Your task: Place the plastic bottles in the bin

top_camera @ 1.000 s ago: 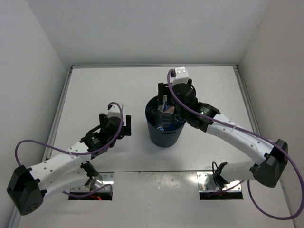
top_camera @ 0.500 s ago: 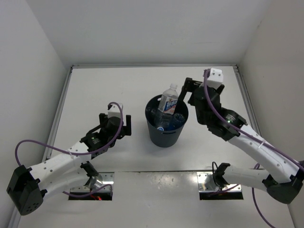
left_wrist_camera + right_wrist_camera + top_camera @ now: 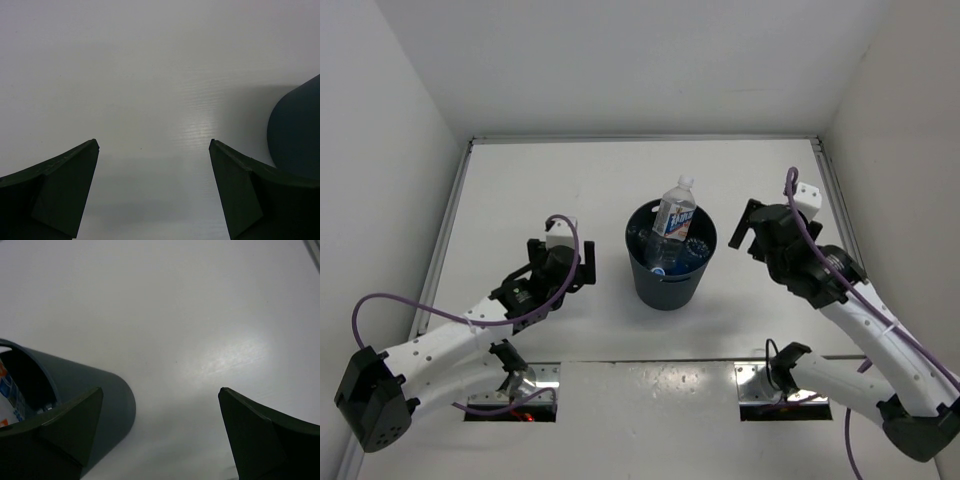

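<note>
The dark grey bin [image 3: 668, 285] stands mid-table. A clear plastic bottle [image 3: 674, 212] with a blue-and-white label and white cap stands upright in it, its top above the rim. Other bottles [image 3: 660, 262] lie lower inside. My right gripper [image 3: 748, 228] is open and empty, to the right of the bin; its wrist view shows the bin's wall [image 3: 85, 385] at the left and a bottle label [image 3: 7, 390] inside. My left gripper [image 3: 563, 262] is open and empty, left of the bin; the bin's side [image 3: 297, 135] shows at the right edge of its wrist view.
White walls enclose the table on three sides, with a raised edge along the back [image 3: 640, 139]. Two mounting plates [image 3: 775, 385] sit at the near edge by the arm bases.
My right gripper has let go of the bottle over the bin and drawn back to the right. The bottle now stands in the bin. The left arm has not moved.
</note>
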